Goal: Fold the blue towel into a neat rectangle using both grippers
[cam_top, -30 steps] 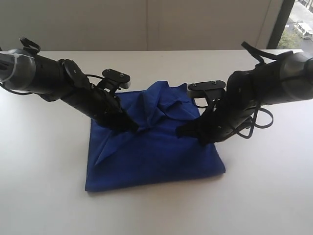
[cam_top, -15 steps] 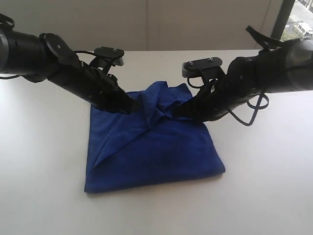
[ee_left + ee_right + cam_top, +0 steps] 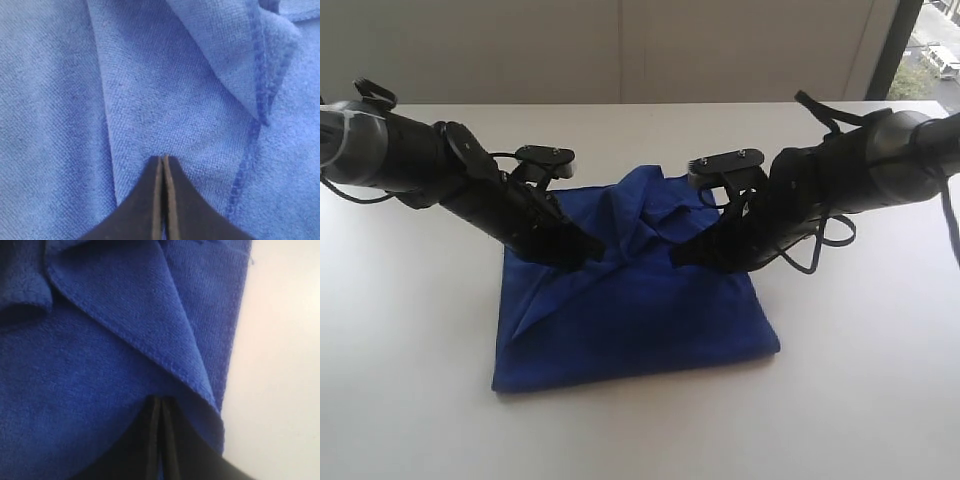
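Observation:
The blue towel (image 3: 640, 320) lies on the white table with its near half flat and its far part bunched up in folds between the arms. My left gripper (image 3: 592, 252) comes in from the left and is shut, its tips buried in the cloth where a crease runs off toward the towel's near left corner. Seen from the left wrist, the gripper (image 3: 163, 159) has its pads pressed together against the towel (image 3: 175, 90), beside a stitched hem. My right gripper (image 3: 680, 260) is also shut; in the right wrist view its tips (image 3: 161, 399) sit under a folded hem of towel (image 3: 75, 380).
The white table (image 3: 860, 380) stretches round the towel on all sides, and its bare top (image 3: 280, 365) shows beside the towel's edge in the right wrist view. A wall and a window stand behind the table.
Both arms rose and drew back half a second ago, leaving the bunched folds as they lay. They have now dropped again toward the towel's middle, both still shut.

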Controlling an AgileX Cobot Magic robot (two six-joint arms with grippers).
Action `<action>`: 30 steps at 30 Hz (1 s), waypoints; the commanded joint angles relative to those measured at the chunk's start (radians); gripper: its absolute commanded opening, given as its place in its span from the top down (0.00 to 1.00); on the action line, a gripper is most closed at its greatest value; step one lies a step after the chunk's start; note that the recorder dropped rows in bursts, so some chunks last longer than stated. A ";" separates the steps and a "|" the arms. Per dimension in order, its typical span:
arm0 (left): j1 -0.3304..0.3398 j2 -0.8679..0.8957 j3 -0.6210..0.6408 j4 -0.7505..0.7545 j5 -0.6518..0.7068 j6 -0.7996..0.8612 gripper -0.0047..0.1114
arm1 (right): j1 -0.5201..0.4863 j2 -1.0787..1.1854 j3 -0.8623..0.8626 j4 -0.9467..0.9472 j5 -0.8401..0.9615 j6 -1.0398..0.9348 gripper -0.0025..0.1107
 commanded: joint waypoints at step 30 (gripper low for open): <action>-0.055 -0.002 -0.121 -0.005 -0.030 -0.010 0.96 | -0.082 -0.082 -0.001 -0.180 0.094 0.137 0.98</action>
